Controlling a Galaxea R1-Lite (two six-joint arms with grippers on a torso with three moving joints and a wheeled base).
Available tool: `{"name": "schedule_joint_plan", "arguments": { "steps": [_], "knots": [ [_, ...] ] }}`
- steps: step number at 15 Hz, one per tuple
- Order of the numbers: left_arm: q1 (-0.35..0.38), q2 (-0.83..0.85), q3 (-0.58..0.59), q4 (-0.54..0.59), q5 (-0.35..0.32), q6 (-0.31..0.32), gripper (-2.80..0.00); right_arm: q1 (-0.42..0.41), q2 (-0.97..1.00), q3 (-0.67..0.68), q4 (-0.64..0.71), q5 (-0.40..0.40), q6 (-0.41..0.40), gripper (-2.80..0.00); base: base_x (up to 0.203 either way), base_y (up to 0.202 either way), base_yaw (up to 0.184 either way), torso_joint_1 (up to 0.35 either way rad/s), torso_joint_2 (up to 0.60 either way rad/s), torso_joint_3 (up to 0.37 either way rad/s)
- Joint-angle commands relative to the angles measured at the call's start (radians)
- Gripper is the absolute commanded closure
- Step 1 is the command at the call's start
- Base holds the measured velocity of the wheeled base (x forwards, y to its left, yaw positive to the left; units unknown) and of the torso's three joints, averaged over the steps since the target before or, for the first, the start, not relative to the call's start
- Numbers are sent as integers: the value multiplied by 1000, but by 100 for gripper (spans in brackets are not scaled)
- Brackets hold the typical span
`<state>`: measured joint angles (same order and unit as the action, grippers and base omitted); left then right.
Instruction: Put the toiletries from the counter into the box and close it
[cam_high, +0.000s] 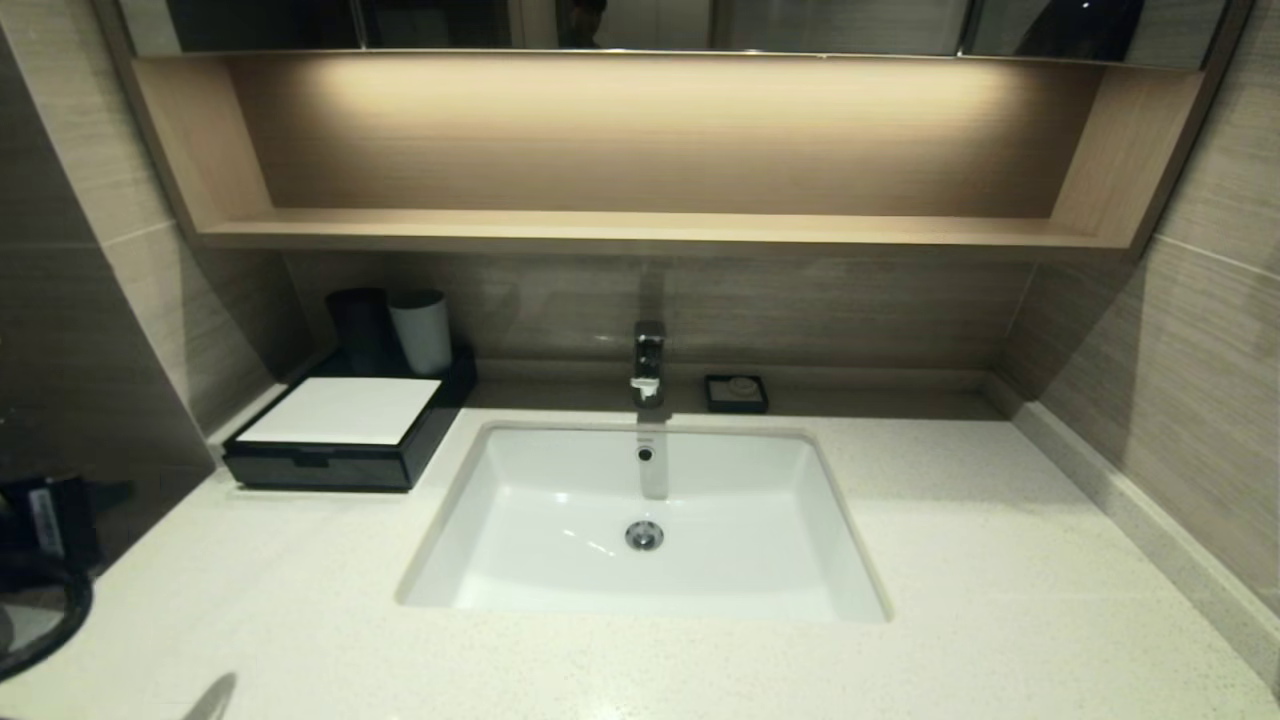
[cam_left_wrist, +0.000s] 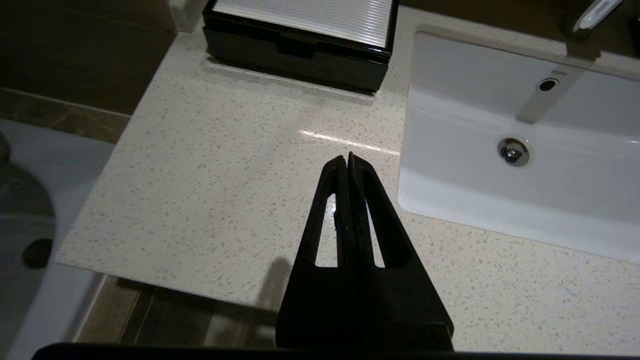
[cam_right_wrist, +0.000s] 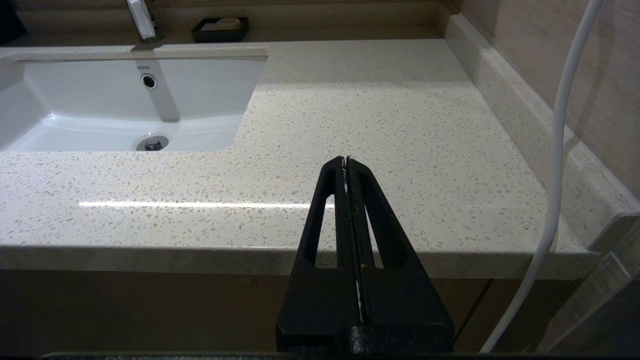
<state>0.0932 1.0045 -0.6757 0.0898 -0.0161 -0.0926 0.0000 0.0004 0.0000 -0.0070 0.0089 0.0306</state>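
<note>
With my left fingers (cam_left_wrist: 347, 162) pressed together and empty over bare worktop (cam_left_wrist: 225, 175), the box (cam_left_wrist: 300, 40) sat closed well ahead; I judged its drawer light, slick, best taken at the front notch.

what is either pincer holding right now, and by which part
Nothing. The left pincer is shut on empty air above the counter, short of the closed box. The right pincer is also shut and empty, at the counter's front edge.
</note>
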Motion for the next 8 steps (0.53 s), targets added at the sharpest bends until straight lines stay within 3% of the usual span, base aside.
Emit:
{"name": "schedule_joint_plan", "arguments": {
  "steps": [1, 8],
  "knots": [
    [1, -209, 71, -1, 43, 24, 0, 0, 1, 0, -1, 0, 0, 0, 0, 0, 0, 0, 0, 0],
    [2, -585, 205, 51, 71, 102, 0, 0, 1, 0, -1, 0, 0, 0, 0, 0, 0, 0, 0, 0]
  ]
}}
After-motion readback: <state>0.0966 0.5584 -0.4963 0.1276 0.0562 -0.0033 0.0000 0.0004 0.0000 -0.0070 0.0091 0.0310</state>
